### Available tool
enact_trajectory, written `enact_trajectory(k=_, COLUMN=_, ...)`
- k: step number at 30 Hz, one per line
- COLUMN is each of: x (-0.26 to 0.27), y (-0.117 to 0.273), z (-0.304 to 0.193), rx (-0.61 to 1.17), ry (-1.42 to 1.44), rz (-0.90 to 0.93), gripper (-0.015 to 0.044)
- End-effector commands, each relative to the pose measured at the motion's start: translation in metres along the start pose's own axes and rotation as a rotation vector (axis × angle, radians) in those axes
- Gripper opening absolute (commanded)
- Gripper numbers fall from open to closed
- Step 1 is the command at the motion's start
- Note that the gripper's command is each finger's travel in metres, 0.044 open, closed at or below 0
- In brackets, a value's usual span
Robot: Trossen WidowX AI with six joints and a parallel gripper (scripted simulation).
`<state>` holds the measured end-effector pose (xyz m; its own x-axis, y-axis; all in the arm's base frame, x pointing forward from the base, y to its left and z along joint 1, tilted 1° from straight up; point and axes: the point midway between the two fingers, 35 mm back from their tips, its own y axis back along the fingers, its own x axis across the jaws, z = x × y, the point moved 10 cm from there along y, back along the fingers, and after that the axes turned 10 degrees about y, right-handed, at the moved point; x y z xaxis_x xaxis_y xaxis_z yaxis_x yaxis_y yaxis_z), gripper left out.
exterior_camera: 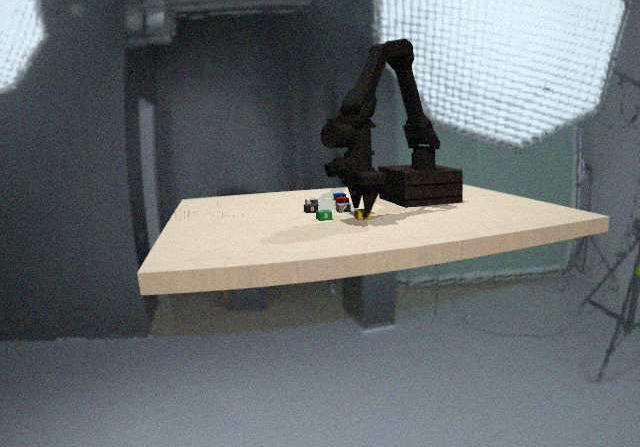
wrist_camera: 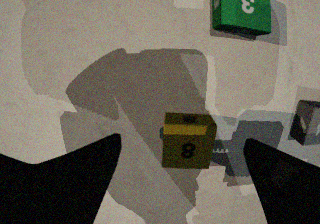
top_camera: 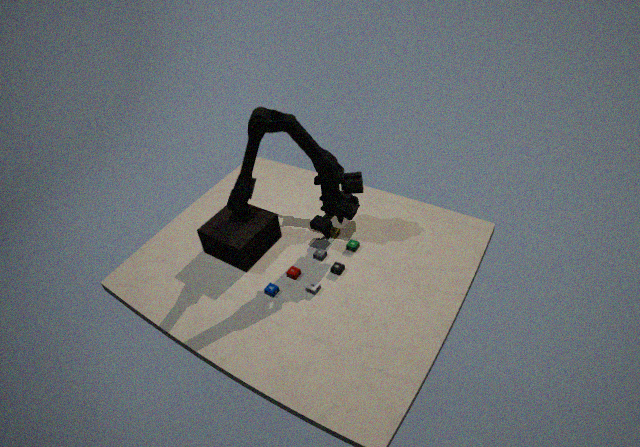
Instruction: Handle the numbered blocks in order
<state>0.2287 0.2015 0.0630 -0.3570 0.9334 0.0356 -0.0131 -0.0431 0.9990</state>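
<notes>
My gripper (top_camera: 334,227) (exterior_camera: 361,213) (wrist_camera: 184,144) is open and low, just over the yellow block, with one fingertip to each side of it and a gap on both sides in the wrist view. The yellow block (top_camera: 336,232) (exterior_camera: 358,215) (wrist_camera: 172,154) shows an 8 and rests on the table. The green block (top_camera: 352,245) (exterior_camera: 324,215) (wrist_camera: 232,14) shows a 3. The black block (top_camera: 337,268) (exterior_camera: 310,208) shows a 0. The grey block (top_camera: 320,254) (exterior_camera: 342,207) (wrist_camera: 304,124) has a digit too unclear to tell. Digits on the red block (top_camera: 293,272), blue block (top_camera: 271,289) and white block (top_camera: 313,288) are too small to read.
The grey block is the nearest neighbour on one side of the yellow block, and the green block is near on another. The arm's dark base box (top_camera: 240,235) (exterior_camera: 423,186) stands on the table (top_camera: 382,349) (exterior_camera: 232,251). Arm shadows cross several blocks.
</notes>
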Motion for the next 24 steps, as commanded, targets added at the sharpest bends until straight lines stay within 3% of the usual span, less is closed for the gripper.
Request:
enact_trajectory(k=1, x=-0.0004, y=-0.0059, z=-0.0007, rx=0.000, ry=-0.005, rz=-0.006, gripper=0.0400)
enact_trajectory(k=5, x=-0.0005, y=-0.0097, z=-0.0010, rx=0.000, ry=-0.005, rz=-0.006, gripper=0.0400)
enact_trajectory(k=16, x=-0.0005, y=-0.0097, z=-0.0010, rx=0.000, ry=-0.005, rz=-0.006, gripper=0.0120)
enact_trajectory(k=24, x=-0.0005, y=-0.0097, z=-0.0010, rx=0.000, ry=-0.005, rz=-0.006, gripper=0.0120)
